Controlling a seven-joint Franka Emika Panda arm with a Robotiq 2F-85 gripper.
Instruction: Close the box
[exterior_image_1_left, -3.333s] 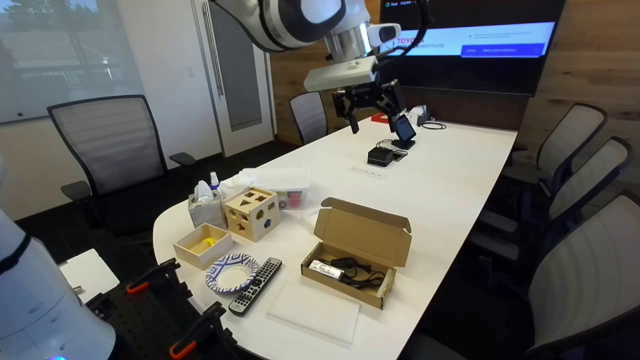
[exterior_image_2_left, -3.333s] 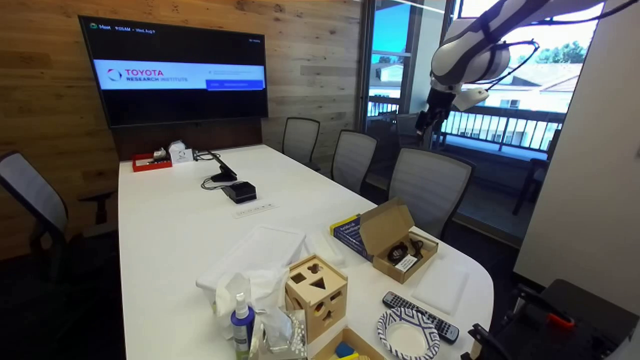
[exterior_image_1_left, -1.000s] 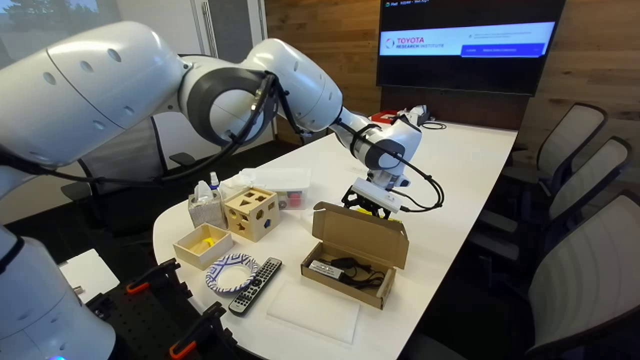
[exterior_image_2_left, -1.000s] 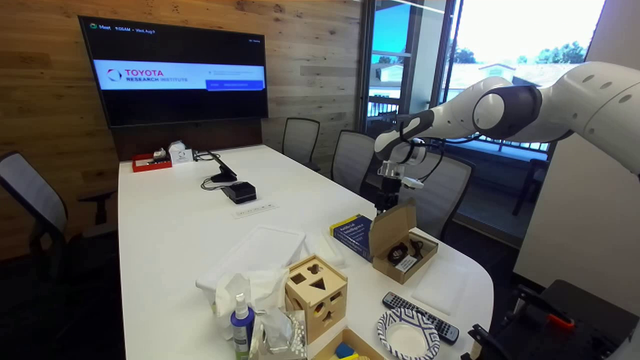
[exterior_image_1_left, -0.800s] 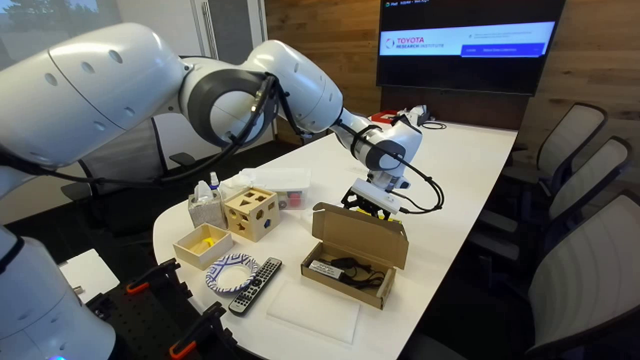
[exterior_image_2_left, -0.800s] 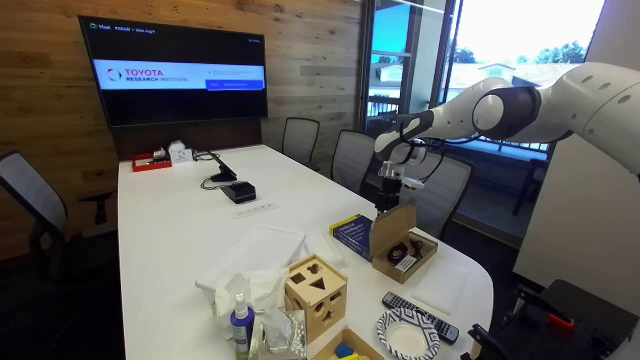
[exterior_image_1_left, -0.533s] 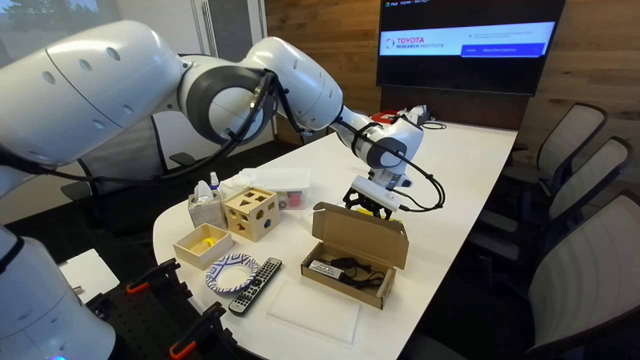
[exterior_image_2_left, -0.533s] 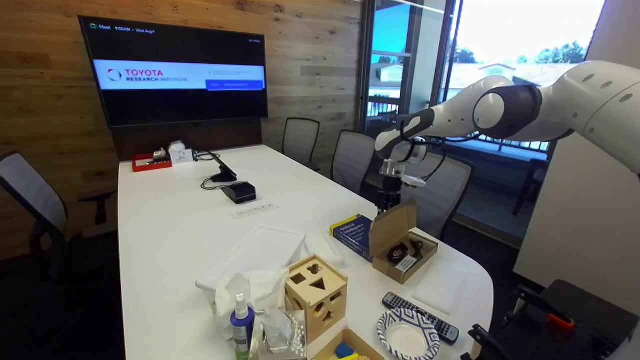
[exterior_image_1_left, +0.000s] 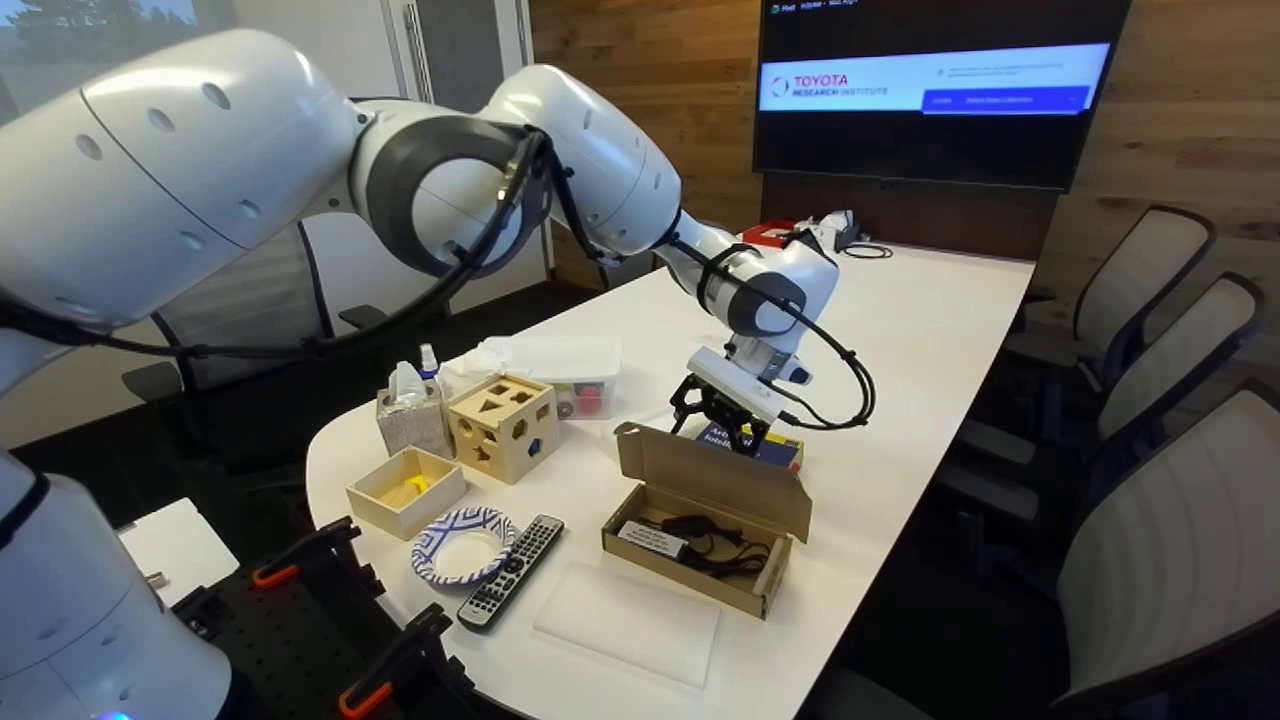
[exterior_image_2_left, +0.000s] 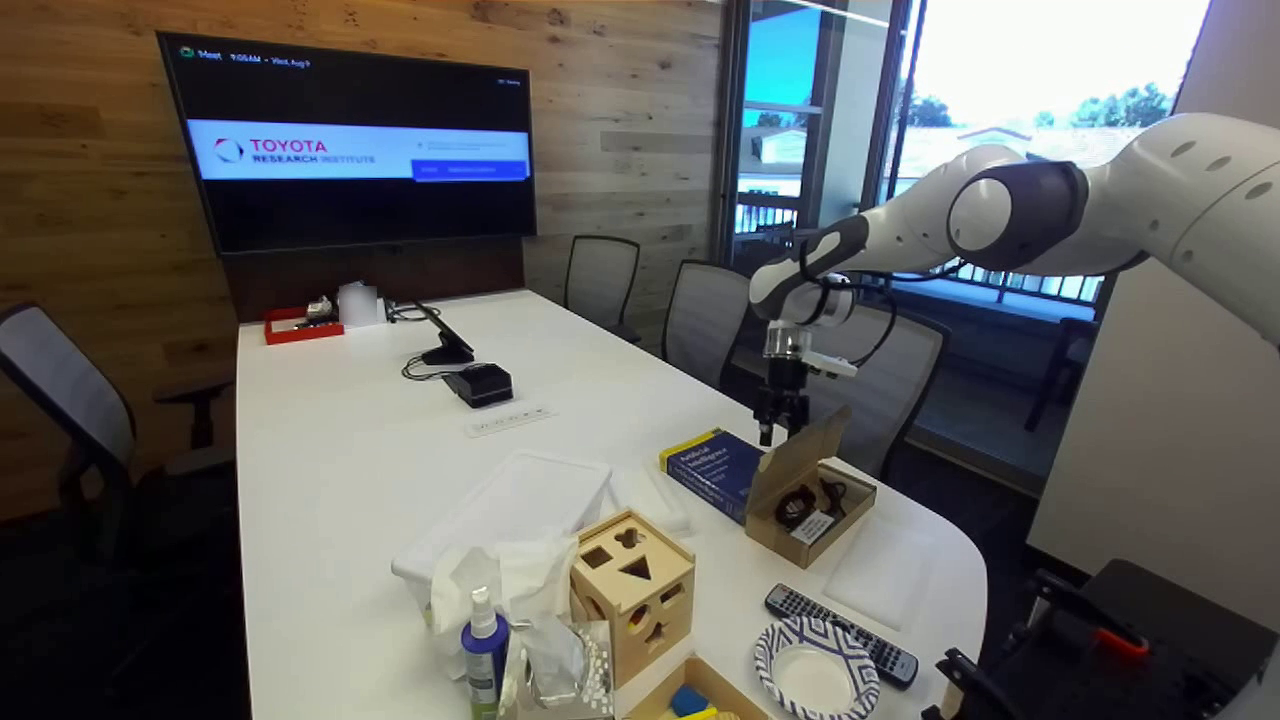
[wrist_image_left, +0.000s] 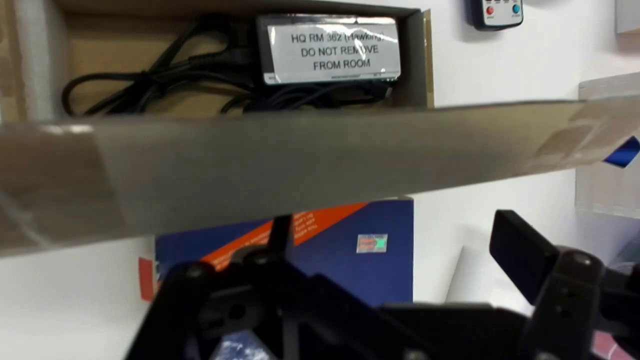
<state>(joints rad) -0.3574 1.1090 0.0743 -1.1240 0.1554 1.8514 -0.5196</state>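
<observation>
The brown cardboard box (exterior_image_1_left: 690, 580) stands on the table with its lid (exterior_image_1_left: 715, 485) raised, hinged on its far long side. In an exterior view the lid (exterior_image_2_left: 800, 460) stands up at an angle over the base (exterior_image_2_left: 795, 545). Black cables and a labelled adapter (wrist_image_left: 330, 50) lie inside. My gripper (exterior_image_1_left: 712, 437) is just behind the lid, above the blue book, fingers spread and empty; it also shows in an exterior view (exterior_image_2_left: 782, 432). In the wrist view the open fingers (wrist_image_left: 397, 240) sit below the lid panel (wrist_image_left: 280, 160). Whether a finger touches the lid is unclear.
The blue and yellow book (exterior_image_2_left: 710, 470) lies right behind the box. A white flat pad (exterior_image_1_left: 630, 625), a remote (exterior_image_1_left: 512, 572) and a patterned plate (exterior_image_1_left: 465, 545) lie nearby. A wooden cube (exterior_image_1_left: 505, 428), tan tray (exterior_image_1_left: 405, 490) and clear bin (exterior_image_1_left: 570, 370) stand beside them.
The arm came down from high up to behind the lid. In the last half second the gripper moved toward the box, and the lid swung further over the base.
</observation>
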